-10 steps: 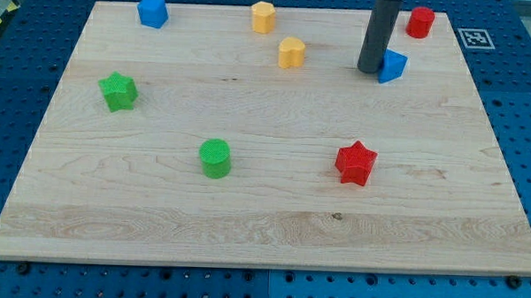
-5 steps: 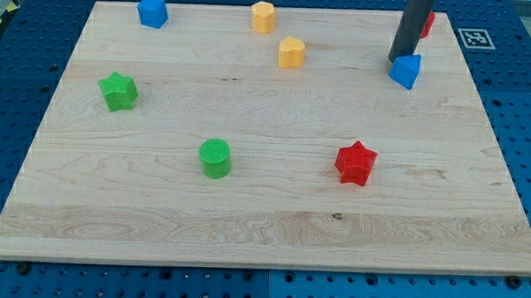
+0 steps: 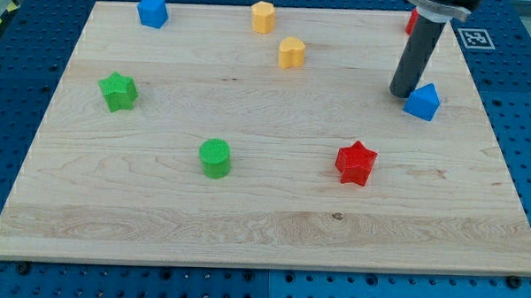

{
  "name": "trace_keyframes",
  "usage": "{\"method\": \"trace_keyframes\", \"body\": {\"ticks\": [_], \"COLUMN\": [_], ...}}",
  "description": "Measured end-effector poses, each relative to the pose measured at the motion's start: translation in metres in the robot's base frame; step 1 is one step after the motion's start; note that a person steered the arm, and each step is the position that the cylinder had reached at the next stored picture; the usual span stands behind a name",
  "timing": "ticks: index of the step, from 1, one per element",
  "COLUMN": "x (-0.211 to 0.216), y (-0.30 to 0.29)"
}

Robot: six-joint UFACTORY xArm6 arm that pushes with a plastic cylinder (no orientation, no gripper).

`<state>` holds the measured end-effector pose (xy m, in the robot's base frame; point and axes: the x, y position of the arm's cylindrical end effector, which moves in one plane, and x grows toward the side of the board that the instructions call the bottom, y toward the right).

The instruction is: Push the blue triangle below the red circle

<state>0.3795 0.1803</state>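
The blue triangle (image 3: 422, 102) lies on the wooden board (image 3: 263, 228) near its right edge. My tip (image 3: 402, 93) stands just left of the triangle, touching or nearly touching its upper left side. The red circle (image 3: 412, 21) is at the view's top right, mostly hidden behind the dark rod; only a sliver of red shows. The blue triangle is below it in the view.
A red star (image 3: 355, 163) lies below and left of the triangle. A green cylinder (image 3: 216, 158), a green star (image 3: 118, 92), a blue block (image 3: 152, 10), a yellow hexagon (image 3: 263, 17) and a yellow heart (image 3: 292, 53) are spread over the board.
The rod has pushed the blue triangle down and to the right, from near the red circle's left to lower on the board. The rod now hides most of the red circle.
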Motion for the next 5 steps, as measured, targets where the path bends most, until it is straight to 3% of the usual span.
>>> {"method": "trace_keyframes", "body": {"ticks": [3,5], "x": [0.02,0.02], "y": [-0.001,0.039]}}
